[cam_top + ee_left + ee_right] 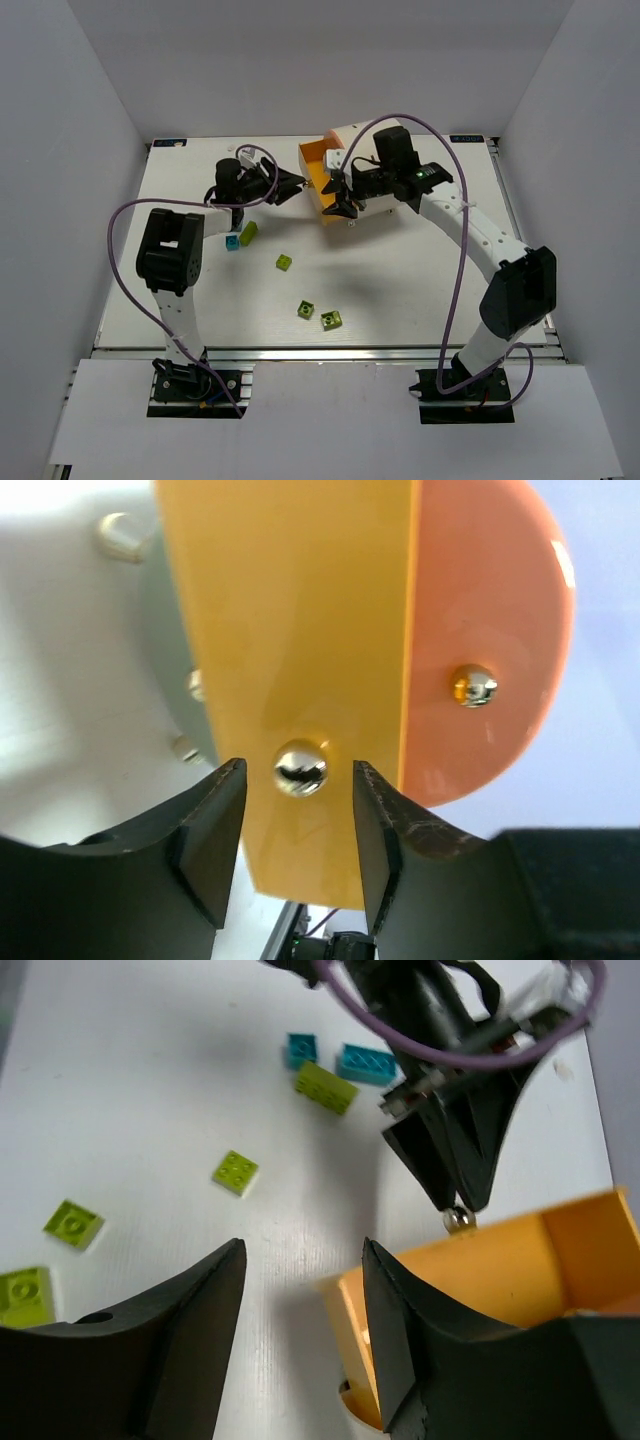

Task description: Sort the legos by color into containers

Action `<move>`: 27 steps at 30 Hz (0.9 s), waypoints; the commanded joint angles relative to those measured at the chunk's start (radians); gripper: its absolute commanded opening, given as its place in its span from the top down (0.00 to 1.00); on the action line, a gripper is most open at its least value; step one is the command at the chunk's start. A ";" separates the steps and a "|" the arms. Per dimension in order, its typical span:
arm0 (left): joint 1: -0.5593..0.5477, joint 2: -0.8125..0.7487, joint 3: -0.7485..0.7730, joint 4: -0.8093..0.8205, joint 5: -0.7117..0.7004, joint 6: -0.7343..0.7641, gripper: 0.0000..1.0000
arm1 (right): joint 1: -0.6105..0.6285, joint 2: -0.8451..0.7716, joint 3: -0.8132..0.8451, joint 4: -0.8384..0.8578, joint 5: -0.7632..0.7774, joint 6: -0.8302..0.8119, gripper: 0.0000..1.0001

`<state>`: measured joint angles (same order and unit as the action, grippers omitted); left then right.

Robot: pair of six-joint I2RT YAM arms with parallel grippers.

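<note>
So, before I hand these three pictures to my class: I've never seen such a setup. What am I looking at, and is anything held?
Two robot arms are bolted at the near edge of a white table. The wide picture looks down from above. The other two come from wrist cameras, so the dark shapes at the bottom are that arm's own fingers. Loose on the table lie small lime bricks and teal bricks. At the back sits a cream container with an orange inside. The left hand is open, a brass knob on the container between its fingers. The right hand hovers open by its edge. Nothing is held.
</note>
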<state>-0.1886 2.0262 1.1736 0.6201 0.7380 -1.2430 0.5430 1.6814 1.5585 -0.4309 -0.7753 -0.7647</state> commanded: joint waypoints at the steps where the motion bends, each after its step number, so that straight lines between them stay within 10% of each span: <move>1: 0.029 -0.129 0.014 -0.196 -0.043 0.128 0.47 | -0.011 -0.081 -0.032 -0.107 -0.209 -0.213 0.45; 10: 0.069 -0.313 0.064 -0.743 -0.313 0.459 0.93 | 0.023 -0.029 -0.031 -0.643 -0.167 -0.748 0.67; 16: 0.069 -0.505 -0.009 -0.850 -0.328 0.620 1.00 | 0.123 -0.086 -0.259 -0.534 0.010 -0.608 0.40; 22: 0.069 -0.766 -0.208 -0.925 -0.359 0.720 0.30 | 0.231 -0.123 -0.452 -0.372 0.125 -0.428 0.23; 27: 0.069 -1.045 -0.376 -0.922 -0.414 0.682 0.23 | 0.296 -0.100 -0.509 -0.208 0.203 -0.282 0.18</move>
<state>-0.1200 1.1217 0.8722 -0.2699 0.3771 -0.5724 0.8158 1.6012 1.0641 -0.7898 -0.6395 -1.1751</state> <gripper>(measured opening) 0.768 0.816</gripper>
